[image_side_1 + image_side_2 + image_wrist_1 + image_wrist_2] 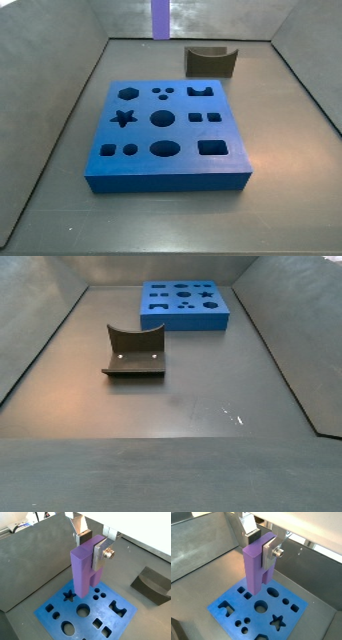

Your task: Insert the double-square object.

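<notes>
The double-square object (85, 567) is clamped near its upper end between the fingers (101, 554) of the gripper (90, 547) and hung upright, prongs downward, well above the blue block (90, 614), presumably so it can be lowered straight in. Beyond the block, the dark curved holder (210, 61) is left unused.

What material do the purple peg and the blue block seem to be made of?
The double-square object, held in the gripper, looks like smooth matte plastic: even lavender colour, clean edges. The blue block looks like matte plastic or dense foam, with crisp cut holes; which one is unclear.
</notes>
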Motion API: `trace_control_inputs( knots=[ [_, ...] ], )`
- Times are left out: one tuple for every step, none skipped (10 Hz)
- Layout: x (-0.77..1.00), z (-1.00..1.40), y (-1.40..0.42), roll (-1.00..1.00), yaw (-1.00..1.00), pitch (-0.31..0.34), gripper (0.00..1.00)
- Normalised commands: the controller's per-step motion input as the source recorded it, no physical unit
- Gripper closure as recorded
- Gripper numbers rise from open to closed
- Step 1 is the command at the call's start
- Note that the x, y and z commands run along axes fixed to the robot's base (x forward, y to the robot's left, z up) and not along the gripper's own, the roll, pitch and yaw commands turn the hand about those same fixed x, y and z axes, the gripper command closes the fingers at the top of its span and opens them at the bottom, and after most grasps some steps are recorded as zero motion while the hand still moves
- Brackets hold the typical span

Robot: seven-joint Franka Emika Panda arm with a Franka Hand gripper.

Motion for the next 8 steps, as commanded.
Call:
trace_control_inputs(
  knots=[
    [0.79,-0.89,-0.01,0.18,-0.42,-0.039,1.0],
    [0.77,-0.9,-0.01,0.19,-0.44,-0.034,1.0],
    [0.51,-0.89,-0.01,0.21,-0.66,-0.023,1.0],
    [0.59,-0.64,-0.09,0.11,-0.56,0.0,1.0],
    [0.73,-0.41,-0.16,0.02,-0.4,0.0,1.0],
    [1.0,-0.32,-0.22,0.0,-0.09,0.0,1.0],
    [1.0,-0.33,-0.24,0.0,0.0,0.0,1.0],
    [1.0,-0.34,-0.24,0.0,0.0,0.0,1.0]
  ],
)
